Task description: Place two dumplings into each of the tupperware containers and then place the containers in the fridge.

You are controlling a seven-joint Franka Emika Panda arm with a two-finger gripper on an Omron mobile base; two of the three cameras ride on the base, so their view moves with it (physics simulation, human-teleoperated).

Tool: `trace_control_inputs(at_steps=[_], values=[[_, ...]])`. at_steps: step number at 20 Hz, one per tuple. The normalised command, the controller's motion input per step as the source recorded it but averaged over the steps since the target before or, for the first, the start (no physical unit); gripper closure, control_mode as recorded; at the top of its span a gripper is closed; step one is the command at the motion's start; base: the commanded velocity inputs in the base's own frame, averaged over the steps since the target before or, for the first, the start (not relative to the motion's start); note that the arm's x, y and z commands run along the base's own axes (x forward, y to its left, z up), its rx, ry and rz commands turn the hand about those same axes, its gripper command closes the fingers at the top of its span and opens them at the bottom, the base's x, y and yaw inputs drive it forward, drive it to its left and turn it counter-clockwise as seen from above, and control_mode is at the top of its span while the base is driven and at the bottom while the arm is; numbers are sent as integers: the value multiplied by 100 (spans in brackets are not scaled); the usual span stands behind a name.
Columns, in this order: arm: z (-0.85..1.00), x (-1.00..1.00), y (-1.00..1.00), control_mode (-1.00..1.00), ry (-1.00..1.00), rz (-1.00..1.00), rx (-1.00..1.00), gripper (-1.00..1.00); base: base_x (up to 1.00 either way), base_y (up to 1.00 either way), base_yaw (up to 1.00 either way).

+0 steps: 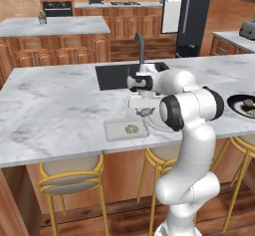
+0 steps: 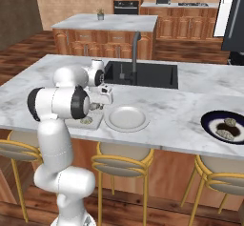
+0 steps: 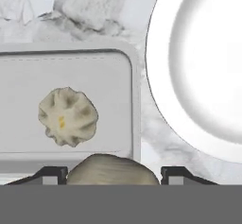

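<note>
A marbled white island counter (image 1: 55,105) carries a shallow tupperware container (image 1: 125,129) at its near edge, long axis running along that edge, beside a round white plate (image 2: 126,118). One dumpling (image 3: 68,116) sits pleats-up inside it. The gripper (image 3: 113,173) hovers above the container's rim, clamped on a second dumpling (image 3: 112,169) whose lower half is cut off. More dumplings lie on a dark plate (image 2: 212,120) well apart.
</note>
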Motion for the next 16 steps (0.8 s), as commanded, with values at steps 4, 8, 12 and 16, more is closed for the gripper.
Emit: trace_control_inputs(at_steps=[4,8,12,16], values=[[-2,-3,100,-100,4,15,-4,100,0,0,0],[-16,8,100,-100,0,9,-4,100,0,0,0],[-23,34,52,-100,1,3,0,100,0,0,0],[-33,29,4,-100,1,0,0,100,0,0,0]])
